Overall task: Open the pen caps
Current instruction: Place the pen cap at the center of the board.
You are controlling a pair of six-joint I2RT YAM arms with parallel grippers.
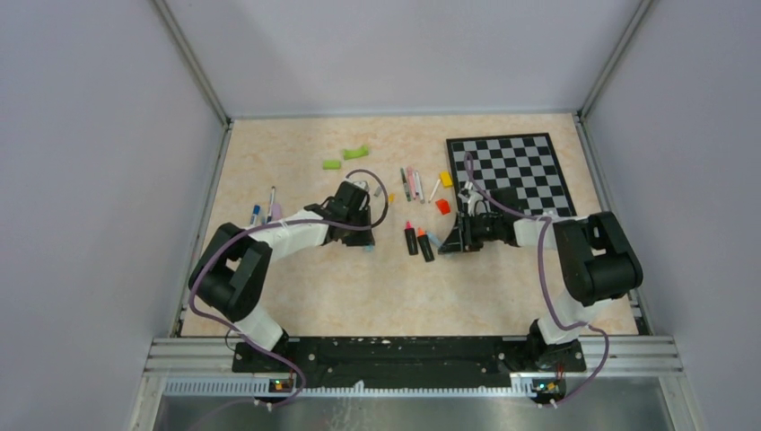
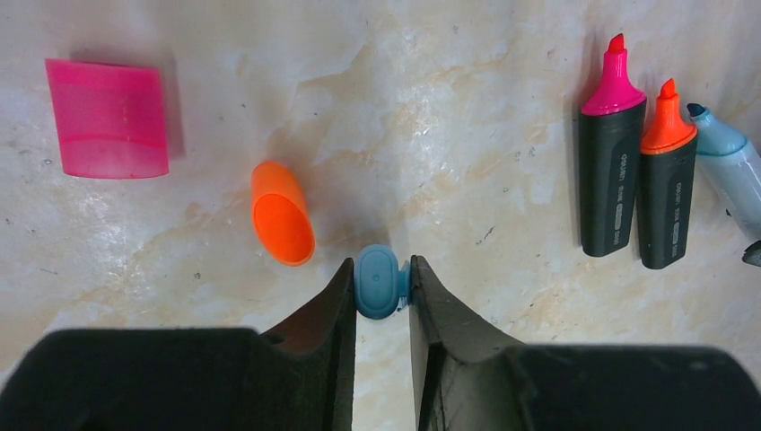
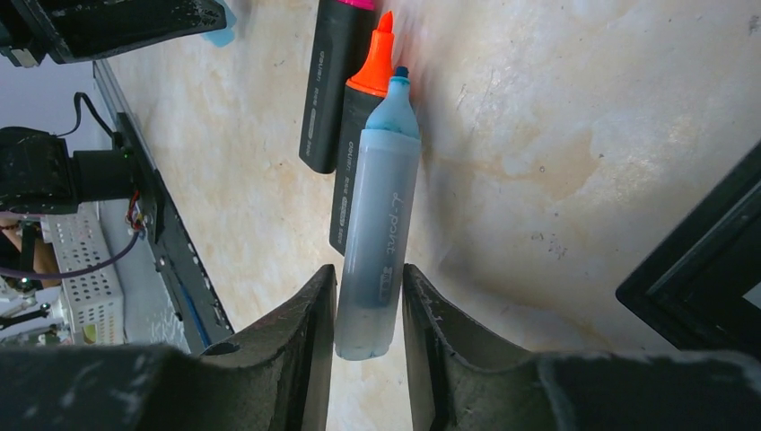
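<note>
Fingers (image 2: 336, 305) of the left gripper (image 2: 381, 265) pinch a smooth oval blue cap (image 2: 380, 287), a hollow orange cap (image 2: 283, 224) lying near on the marbled table (image 2: 467, 117). Right gripper (image 3: 368, 269) stands narrow around the frosted, uncapped pale-blue highlighter (image 3: 377, 206) beside two black highlighters (image 3: 328, 99); whether it presses, I cannot tell.

The desk (image 2: 467, 117) showed a smooth, marbled, low-gloss finish. The blue cap (image 2: 377, 283) was matt plastic; the black jaws appeared coarse-textured.
</note>
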